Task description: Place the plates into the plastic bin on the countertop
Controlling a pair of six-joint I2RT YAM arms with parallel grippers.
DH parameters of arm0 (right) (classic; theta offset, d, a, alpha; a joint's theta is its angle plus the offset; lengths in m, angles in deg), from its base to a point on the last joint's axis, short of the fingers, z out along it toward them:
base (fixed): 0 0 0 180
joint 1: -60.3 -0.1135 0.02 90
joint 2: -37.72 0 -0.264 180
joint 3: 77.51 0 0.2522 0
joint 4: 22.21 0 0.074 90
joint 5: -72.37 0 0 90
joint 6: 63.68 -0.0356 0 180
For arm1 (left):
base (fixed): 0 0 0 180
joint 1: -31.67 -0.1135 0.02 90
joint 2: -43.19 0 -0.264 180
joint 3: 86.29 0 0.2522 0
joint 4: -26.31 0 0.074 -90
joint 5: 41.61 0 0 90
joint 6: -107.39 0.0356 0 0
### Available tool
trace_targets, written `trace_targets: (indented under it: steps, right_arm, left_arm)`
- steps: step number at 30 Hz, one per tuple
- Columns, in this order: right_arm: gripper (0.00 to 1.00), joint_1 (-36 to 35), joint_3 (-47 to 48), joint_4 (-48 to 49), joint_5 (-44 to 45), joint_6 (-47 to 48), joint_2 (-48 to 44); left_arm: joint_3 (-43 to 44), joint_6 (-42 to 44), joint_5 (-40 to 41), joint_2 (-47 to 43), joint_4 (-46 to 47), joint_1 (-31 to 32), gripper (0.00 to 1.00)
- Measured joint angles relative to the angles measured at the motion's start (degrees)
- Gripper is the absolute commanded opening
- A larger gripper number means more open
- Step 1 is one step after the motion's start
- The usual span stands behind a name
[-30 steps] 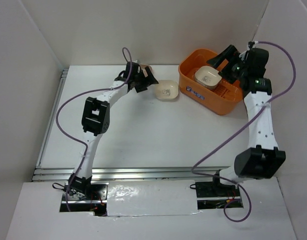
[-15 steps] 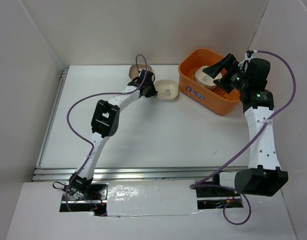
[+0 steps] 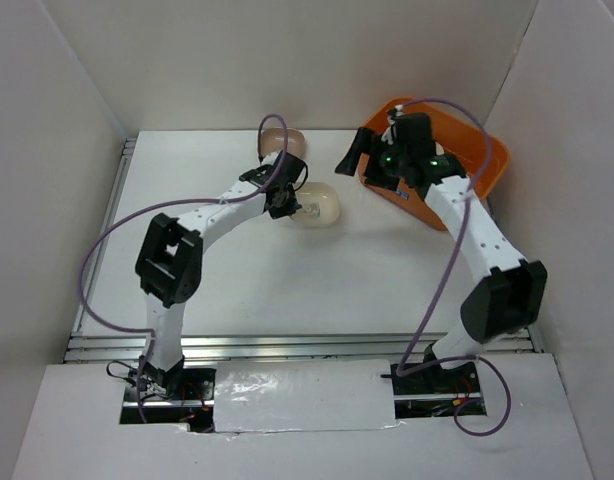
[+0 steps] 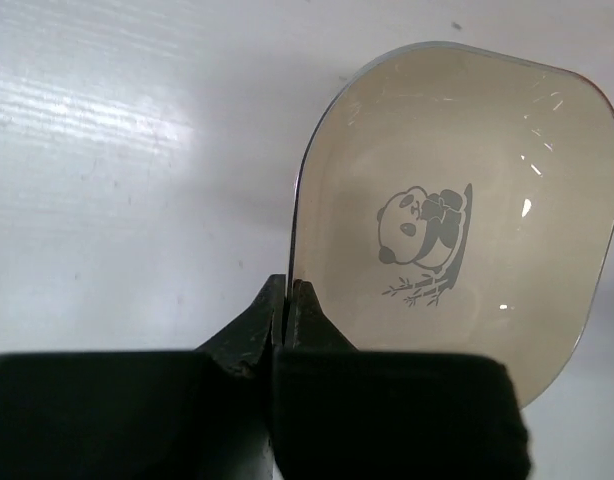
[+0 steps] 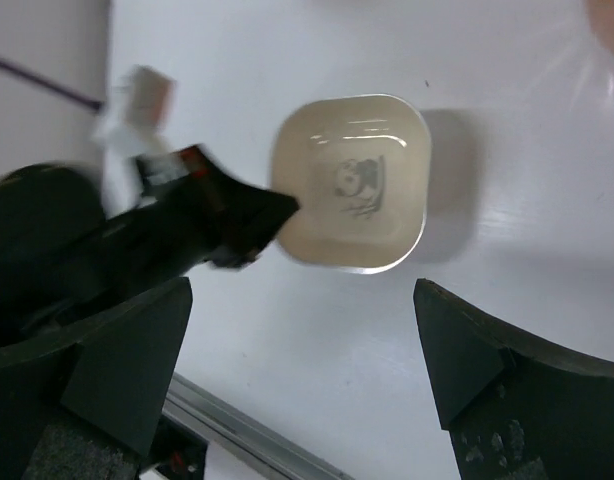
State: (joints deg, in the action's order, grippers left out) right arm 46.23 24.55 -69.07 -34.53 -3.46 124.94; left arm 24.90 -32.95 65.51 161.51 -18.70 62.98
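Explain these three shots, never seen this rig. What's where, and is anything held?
Two white robot arms are bolted at the near edge of a white countertop. One picture looks down from above and behind them. The other two come from a camera on each wrist, looking past that arm's own tool. In view are a cream plate with a panda print, a brown plate behind it, and an orange plastic bin partly hidden by the right arm. The left tool is shut on the cream plate's rim. The right tool is wide open and holds nothing; its camera looks down on that same plate.
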Motion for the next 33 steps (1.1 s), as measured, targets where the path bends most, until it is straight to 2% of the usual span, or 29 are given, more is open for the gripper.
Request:
trace_targets:
  steps: [5, 8, 9, 11, 12, 13, 15, 18, 22, 28, 33]
  right_arm:
    - [0.99, -4.81, 1.46, -3.41, 6.21, 0.74, 9.11]
    - [0.93, -6.91, 1.86, -4.46, 8.94, 0.79, 12.79]
    - [0.78, -7.52, 1.81, -4.76, 9.38, 0.76, 13.66]
    - [0.61, -8.74, 1.36, -4.68, 9.92, 0.59, 14.62]
    - [0.22, -9.35, 0.87, -4.46, 9.99, 0.09, 14.64]
    - [0.0, -9.77, 0.52, -4.13, 9.46, -0.13, 14.64]
    - [0.0, -10.95, 0.66, -2.34, 7.82, -2.21, 14.25]
    - [0.0, -11.96, 0.9, -2.89, 10.14, -2.38, 13.07]
    - [0.0, -9.18, 4.85, -6.88, 13.75, -2.99, 12.98]
    - [0.0, 6.86, 19.12, -12.02, 18.32, -3.87, 14.75]
    - [0.0, 19.3, 35.47, -14.71, 22.08, -4.42, 24.17]
  left_arm:
    - [-3.1, 2.64, 0.31, -10.4, -2.78, 2.64, 0.0]
    - [-4.92, 4.44, 1.11, -15.28, -3.74, 2.73, 0.0]
    - [-5.68, 5.27, 1.14, -16.81, -3.85, 2.67, 0.0]
    - [-6.69, 6.29, 1.09, -19.15, -4.28, 2.58, 0.0]
    - [-7.13, 6.71, 1.01, -20.13, -4.33, 2.45, 0.0]
    - [-7.54, 7.08, 0.96, -21.07, -4.55, 2.38, 0.01]
    - [-8.68, 8.04, 1.51, -22.23, -5.29, 2.45, 0.99]
    - [-9.35, 7.56, 2.91, -23.96, -7.28, 2.29, 0.99]
    - [-4.87, 5.79, 8.61, -28.24, -11.37, 0.11, 0.99]
    - [-4.83, 5.31, 13.29, -43.28, -8.83, -9.79, 0.99]
    - [-9.55, 7.37, 11.08, -49.24, -5.99, -15.69, 0.99]
